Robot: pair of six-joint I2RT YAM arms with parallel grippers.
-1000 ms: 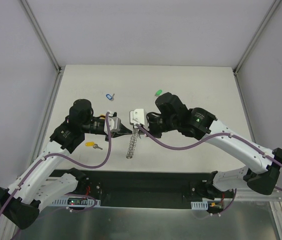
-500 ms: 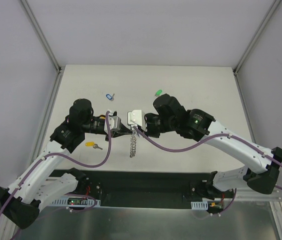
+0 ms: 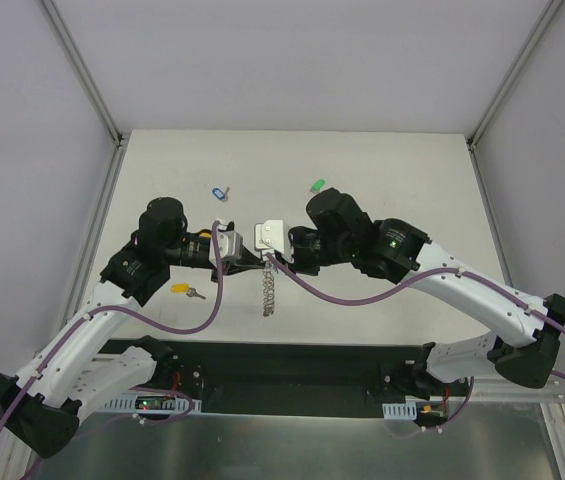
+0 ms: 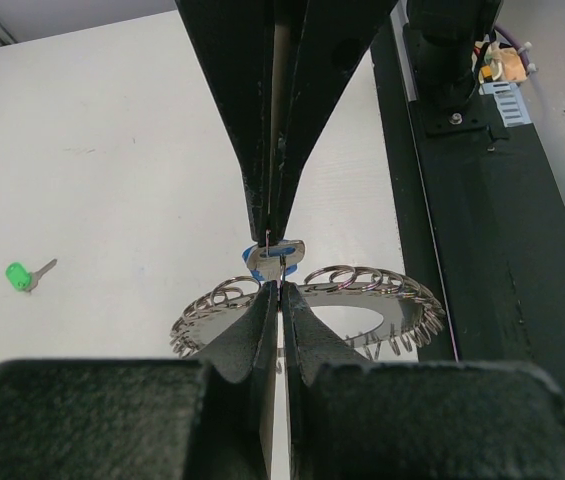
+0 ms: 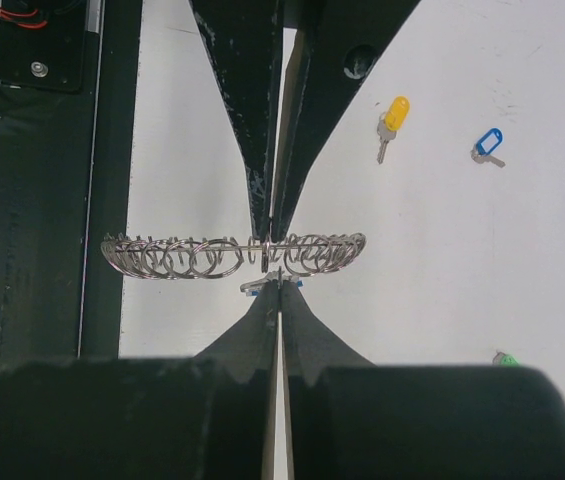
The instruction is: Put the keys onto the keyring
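Top external view showed the two arms meeting above the counter, with the keyring hanging down between them. The left pincer was clenched on the rim of the keyring. The right pincer was clenched on the blue key, right beside the ring's little loops. The keyring looked stiff but light, and it could swing from one pinch, so the rim was a good place to hold. The key looked small, hard and slippery; holding its plastic head seemed best. The loops sat close together, so the wrong loop could get in the way. A yellow key, a pale blue key and a green key lay on the counter, well apart from the pincers.
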